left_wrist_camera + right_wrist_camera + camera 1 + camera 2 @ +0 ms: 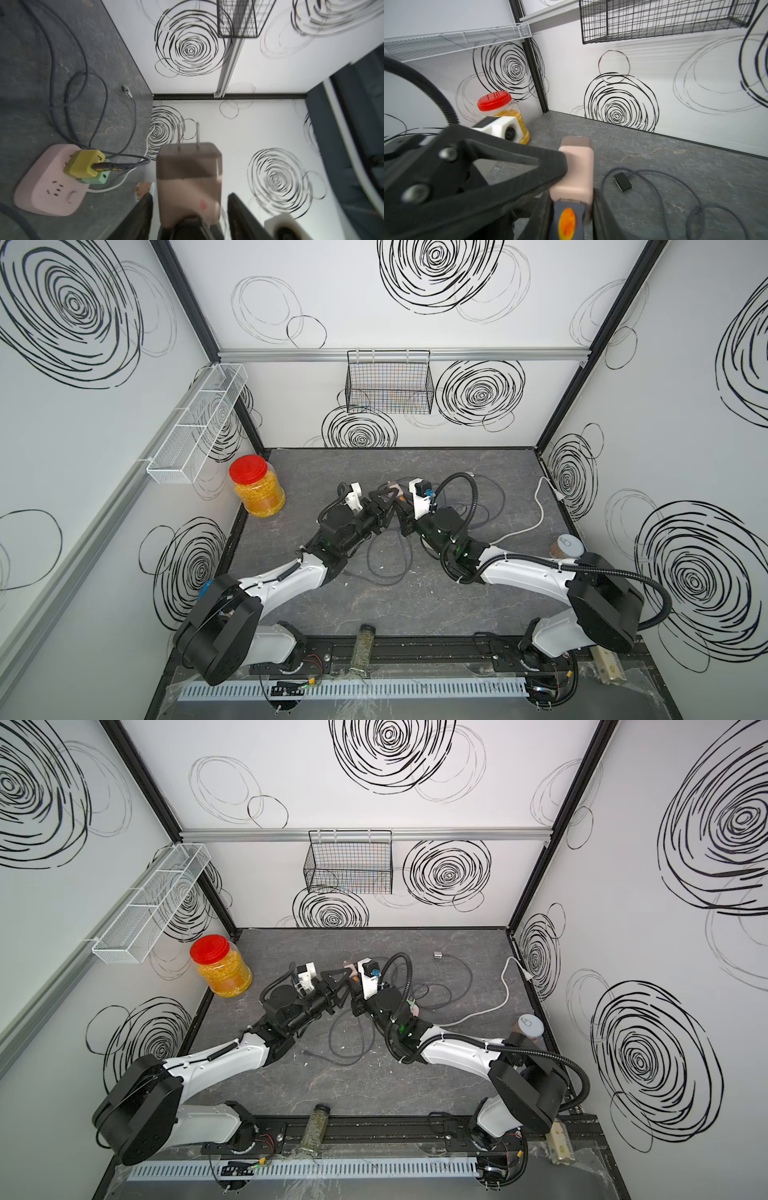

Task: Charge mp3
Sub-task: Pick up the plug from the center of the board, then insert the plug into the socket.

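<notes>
1. Step in hand: I judge this to be a hand-over of the charger adapter (189, 166) between the two arms. It is held clear above the bench (675, 158) and is not yet plugged in.
2. Left end effector (190, 196): released. In its wrist view both fingers (143, 209) stand off the adapter's sides, with a gap on each side.
3. Right end effector (572, 207): clenched on the charger adapter at its cable end. Its fingers flank the USB plug (566, 222), grey with an orange mark, which is seated there. The prongs (197, 135) point away from its fingertips.
4. Task item: I take the small dark device (623, 181) on the grey cable (654, 187) to be the mp3 player. It lies flat on the bench, ahead of and below the right end effector's fingertips, well apart and untouched.
5. Power strip (31, 199): pink, on the bench below and to one side of the left end effector. A yellow adapter (85, 164) and a green adapter (97, 178) occupy one end. A free socket (56, 187) faces up.
6. Next move, as I judge it:
   - Clear the left end effector away.
   - Turn the adapter prongs-down with the right end effector.
   - Align the prongs over the free socket and press straight in.
7. Caution: the grip sits far from the prongs, so the adapter may pivot on contact.
</notes>
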You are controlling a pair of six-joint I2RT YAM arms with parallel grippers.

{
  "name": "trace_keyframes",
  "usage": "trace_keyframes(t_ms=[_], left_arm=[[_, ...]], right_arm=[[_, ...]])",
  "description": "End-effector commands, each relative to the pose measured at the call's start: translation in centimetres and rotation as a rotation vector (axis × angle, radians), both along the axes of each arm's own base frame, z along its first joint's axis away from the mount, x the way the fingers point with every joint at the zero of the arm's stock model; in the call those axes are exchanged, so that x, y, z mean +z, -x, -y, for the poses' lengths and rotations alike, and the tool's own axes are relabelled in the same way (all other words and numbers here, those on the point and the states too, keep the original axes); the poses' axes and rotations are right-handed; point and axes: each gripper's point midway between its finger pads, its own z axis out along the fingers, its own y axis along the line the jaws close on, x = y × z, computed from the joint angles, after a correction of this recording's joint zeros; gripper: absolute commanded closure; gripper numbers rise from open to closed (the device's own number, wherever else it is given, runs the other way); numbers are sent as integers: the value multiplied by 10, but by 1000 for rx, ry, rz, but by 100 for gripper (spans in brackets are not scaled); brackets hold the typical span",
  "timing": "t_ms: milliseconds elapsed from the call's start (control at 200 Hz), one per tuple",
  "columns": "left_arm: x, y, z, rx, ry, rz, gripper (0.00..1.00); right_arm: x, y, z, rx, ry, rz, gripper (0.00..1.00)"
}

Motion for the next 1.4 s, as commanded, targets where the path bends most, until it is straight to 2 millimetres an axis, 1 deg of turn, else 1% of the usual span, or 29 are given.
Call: trace_keyframes(t_ms=[0,95,180,190,200,255,290,330,365,435,515,530,580,656,761,831,961,1096,1191,1246,1316,1396], left_arm=[[29,3,-9,-7,-10,82,28],[35,-1,-35,53,-69,108,30],[40,-4,-64,125,-157,131,29],[36,-4,-67,133,-179,116,29],[37,-5,-72,146,-193,119,29],[29,-6,-93,206,-313,83,29],[22,-7,-108,246,-405,51,29],[14,-6,-125,289,-507,15,29],[11,-6,-137,317,-585,0,29],[7,-7,-154,354,-698,-13,29],[1,-10,-163,362,-774,-24,29],[0,-10,-163,360,-785,-23,29],[-5,-14,-164,351,-816,-27,29],[-14,-20,-162,322,-849,-40,29],[-28,-26,-155,279,-866,-53,30],[-35,-30,-150,253,-869,-53,30],[-49,-39,-142,207,-884,-61,30],[-62,-48,-130,137,-900,-71,30],[-72,-54,-121,96,-911,-76,30],[-79,-57,-113,70,-914,-75,30],[-88,-61,-99,17,-910,-79,31],[-95,-62,-83,-38,-918,-75,32]], right_arm=[[24,-3,9,-34,23,18,93],[28,5,13,-11,27,-14,94],[29,12,18,1,18,-58,95],[29,13,18,3,16,-63,95],[29,14,19,6,15,-69,95],[30,19,20,23,15,-94,96],[31,21,21,27,12,-134,96],[27,22,23,21,33,-201,96],[27,24,24,20,51,-251,97],[22,27,26,16,92,-340,98],[13,24,31,-7,129,-466,100],[12,22,33,-18,128,-491,100],[0,19,41,-46,154,-596,100],[-1,15,45,-42,165,-687,100],[-4,10,56,-112,163,-782,100],[-5,10,58,-140,162,-843,100],[-10,17,49,-150,211,-947,100],[-30,28,55,-225,283,-1101,100],[-37,37,55,-252,310,-1197,100],[-38,42,56,-273,318,-1244,100],[-39,46,59,-301,323,-1259,100],[-44,51,70,-340,320,-1271,100]])
